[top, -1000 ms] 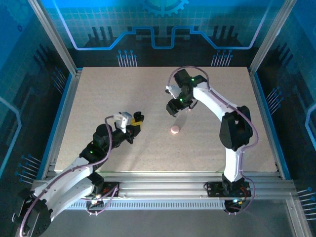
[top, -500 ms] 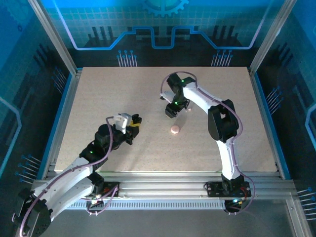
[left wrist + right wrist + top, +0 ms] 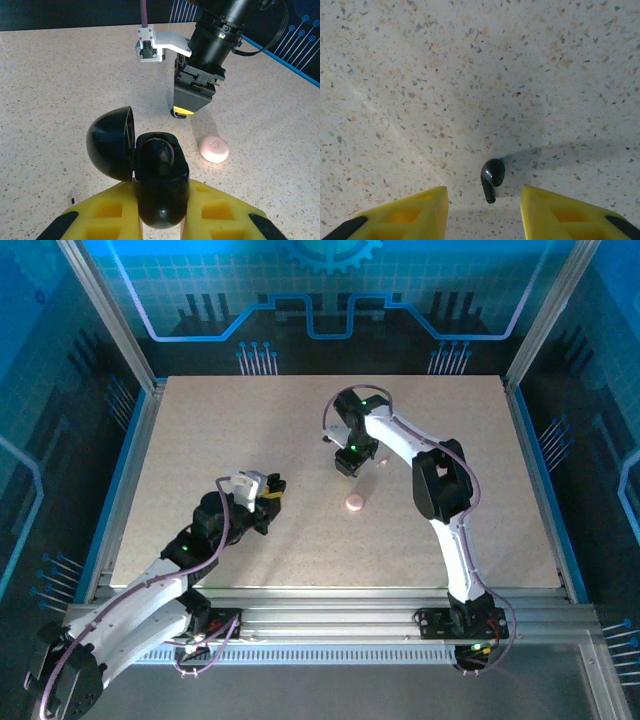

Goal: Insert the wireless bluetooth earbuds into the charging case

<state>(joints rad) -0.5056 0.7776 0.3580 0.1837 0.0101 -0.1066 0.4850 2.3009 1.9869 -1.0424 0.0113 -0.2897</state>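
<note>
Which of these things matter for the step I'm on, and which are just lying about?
In the job:
- black charging case, lid open, held by the left gripper
- black earbud on the table, right gripper over it with jaws open

Lying about:
- pink disc, untouched on the table

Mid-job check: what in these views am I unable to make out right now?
- Inside the black case, left wrist view: the wells are dark and glossy, so whether a bud already sits there is unclear.
- Black earbud, top view: hidden beneath the right pincer.
- Pink disc, top view: too small to read any detail.
</note>
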